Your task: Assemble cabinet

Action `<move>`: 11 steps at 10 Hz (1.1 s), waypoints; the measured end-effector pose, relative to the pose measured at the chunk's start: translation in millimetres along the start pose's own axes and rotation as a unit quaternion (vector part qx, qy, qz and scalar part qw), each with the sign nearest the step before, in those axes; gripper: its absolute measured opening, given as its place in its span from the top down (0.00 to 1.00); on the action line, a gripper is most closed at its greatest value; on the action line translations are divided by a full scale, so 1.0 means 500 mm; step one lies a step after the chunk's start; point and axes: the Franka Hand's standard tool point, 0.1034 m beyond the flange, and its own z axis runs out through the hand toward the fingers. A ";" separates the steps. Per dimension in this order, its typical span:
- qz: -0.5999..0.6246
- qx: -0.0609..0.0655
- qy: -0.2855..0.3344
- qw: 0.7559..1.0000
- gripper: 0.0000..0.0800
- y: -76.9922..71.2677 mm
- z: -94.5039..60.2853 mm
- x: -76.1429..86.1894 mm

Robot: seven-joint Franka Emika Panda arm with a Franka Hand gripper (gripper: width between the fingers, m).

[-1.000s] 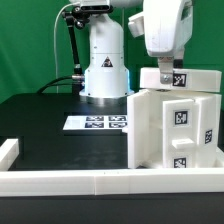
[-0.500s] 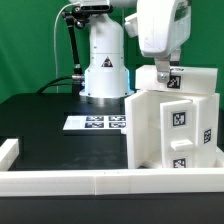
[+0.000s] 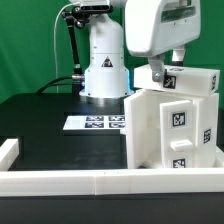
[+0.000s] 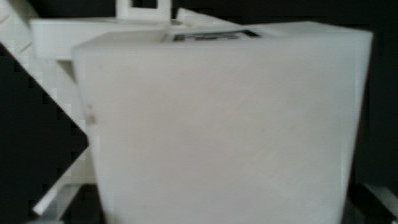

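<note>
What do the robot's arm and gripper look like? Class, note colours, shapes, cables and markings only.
The arm is glossy white with rounded, bulbous segments and a dark triangular logo on its base. Black cables loop beside it. The gripper has a boxy white housing with silver-grey fingers.

a black table (image 3: 45,125) fills the foreground, backed by a green wall (image 3: 30,45). the marker board (image 3: 95,123) lies flat on the table near its far side. low white frame rails (image 3: 60,181) run along the table's near edge and the exterior view's left
</note>
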 end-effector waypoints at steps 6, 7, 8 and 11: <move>0.319 -0.006 0.011 0.948 0.30 -0.013 0.002 0.007; 0.356 -0.005 0.011 0.934 0.30 -0.012 0.002 0.006; 0.408 -0.004 0.011 0.913 0.30 -0.013 0.002 0.006; 0.503 -0.003 0.012 0.864 0.30 -0.014 0.002 0.008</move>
